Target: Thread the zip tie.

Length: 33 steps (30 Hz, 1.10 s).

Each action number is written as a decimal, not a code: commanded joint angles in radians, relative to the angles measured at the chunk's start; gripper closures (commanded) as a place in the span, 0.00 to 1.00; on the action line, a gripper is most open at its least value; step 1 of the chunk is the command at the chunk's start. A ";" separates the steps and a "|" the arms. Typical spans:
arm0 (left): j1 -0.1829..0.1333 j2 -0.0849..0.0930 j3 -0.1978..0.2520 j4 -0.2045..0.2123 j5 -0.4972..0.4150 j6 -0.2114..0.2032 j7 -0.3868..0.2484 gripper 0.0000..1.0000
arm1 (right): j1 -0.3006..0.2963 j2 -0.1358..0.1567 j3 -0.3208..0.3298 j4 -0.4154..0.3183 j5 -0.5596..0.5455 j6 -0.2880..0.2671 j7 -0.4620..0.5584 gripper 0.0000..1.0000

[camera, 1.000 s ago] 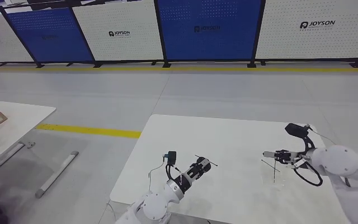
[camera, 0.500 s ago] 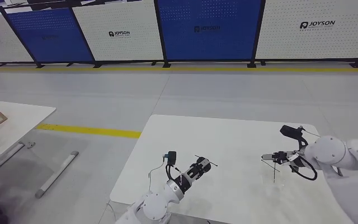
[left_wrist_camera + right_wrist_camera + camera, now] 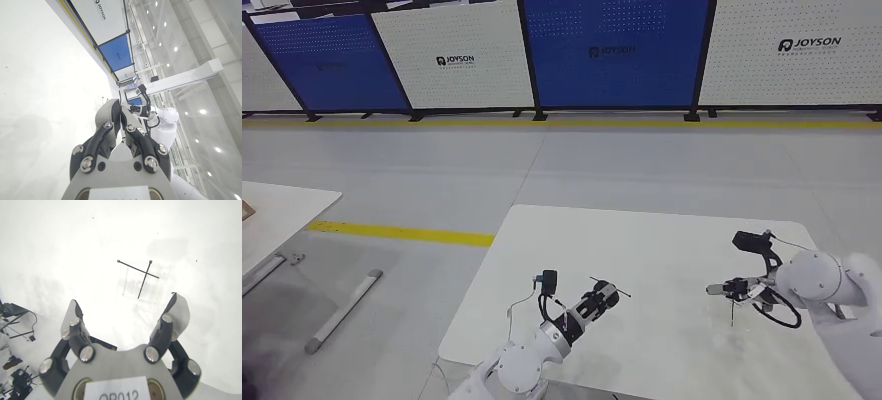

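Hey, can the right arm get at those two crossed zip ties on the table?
Probably yes. The right pincer hangs open over the zip ties, which lie flat on the table with nothing between them and the pincer.

Logo print is carried on white panels (image 3: 809, 44) and blue panels (image 3: 612, 51). A white label (image 3: 118, 389), its characters partly cut off, is fixed at the right pincer (image 3: 125, 301) base.

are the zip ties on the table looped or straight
Straight, unlooped: in the right wrist view both zip ties lie crossed on the table, tails free of their heads, beyond the open right gripper.
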<state>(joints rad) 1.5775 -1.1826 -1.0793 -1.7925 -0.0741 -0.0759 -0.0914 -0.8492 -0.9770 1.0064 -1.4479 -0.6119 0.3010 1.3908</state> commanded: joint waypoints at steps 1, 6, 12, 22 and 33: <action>0.000 0.000 0.000 0.000 0.000 0.000 0.000 1.00 | 0.021 -0.001 -0.035 0.023 -0.049 0.039 -0.001 0.00; 0.000 0.000 0.000 0.000 0.000 0.000 0.000 1.00 | 0.028 -0.004 -0.043 0.026 -0.056 0.039 -0.001 0.00; 0.000 0.000 0.000 0.000 0.000 0.000 0.000 1.00 | 0.015 -0.005 -0.036 0.029 -0.039 0.026 -0.033 0.00; 0.000 0.000 0.000 0.000 0.000 0.000 0.000 1.00 | -0.006 0.004 -0.017 0.007 -0.059 -0.024 -0.001 0.44; 0.000 0.000 0.000 0.000 0.000 0.000 0.000 1.00 | 0.003 0.010 -0.035 0.031 -0.058 0.025 -0.001 0.61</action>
<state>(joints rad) 1.5775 -1.1826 -1.0793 -1.7925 -0.0741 -0.0759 -0.0914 -0.8500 -0.9665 0.9793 -1.4252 -0.6645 0.3022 1.3900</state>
